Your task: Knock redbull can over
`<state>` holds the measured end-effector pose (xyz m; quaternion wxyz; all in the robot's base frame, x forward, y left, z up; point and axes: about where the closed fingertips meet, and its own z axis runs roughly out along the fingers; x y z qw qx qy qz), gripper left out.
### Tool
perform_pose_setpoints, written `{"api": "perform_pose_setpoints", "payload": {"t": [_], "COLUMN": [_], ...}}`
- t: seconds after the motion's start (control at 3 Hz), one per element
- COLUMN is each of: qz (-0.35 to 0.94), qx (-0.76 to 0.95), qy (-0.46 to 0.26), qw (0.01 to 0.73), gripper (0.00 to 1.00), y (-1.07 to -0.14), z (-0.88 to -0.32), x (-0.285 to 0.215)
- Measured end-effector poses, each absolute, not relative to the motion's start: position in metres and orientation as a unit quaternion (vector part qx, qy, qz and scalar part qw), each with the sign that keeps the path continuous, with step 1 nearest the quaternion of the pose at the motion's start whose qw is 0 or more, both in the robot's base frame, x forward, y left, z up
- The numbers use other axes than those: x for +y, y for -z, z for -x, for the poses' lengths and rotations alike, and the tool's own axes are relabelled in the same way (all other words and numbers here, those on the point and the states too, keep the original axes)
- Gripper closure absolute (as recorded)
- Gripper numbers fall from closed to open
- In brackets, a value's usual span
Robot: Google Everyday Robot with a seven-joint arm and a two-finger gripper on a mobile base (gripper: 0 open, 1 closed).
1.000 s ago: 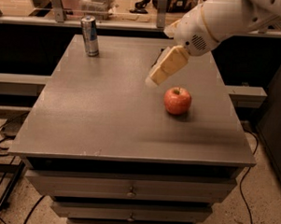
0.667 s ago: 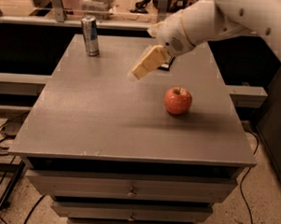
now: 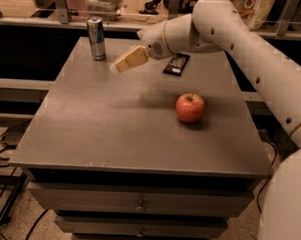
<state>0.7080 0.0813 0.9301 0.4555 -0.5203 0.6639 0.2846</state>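
— While the gripper (image 3: 117, 66) is hanging over the back half of the bench (image 3: 115, 135), how are its fingers (image 3: 132, 57) sitting?

— They are spread wide open, clasping nothing. They are slanting down and to the left of the camera view, with their tips hovering above the grey top.

— And where is the redbull can (image 3: 96, 38) standing?

— It is standing upright near the bench's back left corner. The fingertips are pointing toward it from its right, a little nearer the camera, close to it but not touching.

— What is going on behind the fingers?

— A rounded white wrist (image 3: 159, 40) is carrying them. From there the arm (image 3: 253, 61) is rising to a bend at the top middle of the view, then sloping down along the right side and filling the lower right corner.

— Is anything lying between the fingers and the can?

— No, only bare bench top is showing in that gap. A flat dark candy-bar wrapper (image 3: 176, 63) is lying just beneath the wrist, on the side away from the can. A red apple (image 3: 190, 107) is sitting well apart from both, right of centre and nearer the front edge.

— And lower down?

— Drawers (image 3: 139, 206) are showing under the bench top, and dark cables (image 3: 1, 145) are trailing on the floor at the left.
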Motion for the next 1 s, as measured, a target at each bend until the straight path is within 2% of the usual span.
{"api": "perform_pose_setpoints", "payload": {"t": [0.67, 1.0], "qz": [0.484, 0.484], "qx": [0.649, 0.649], "qy": [-0.312, -0.312], "qw": [0.497, 0.497], "gripper": [0.00, 0.00], "y": [-0.918, -0.918], "z": [-0.776, -0.776], "x": [0.123, 0.124]}}
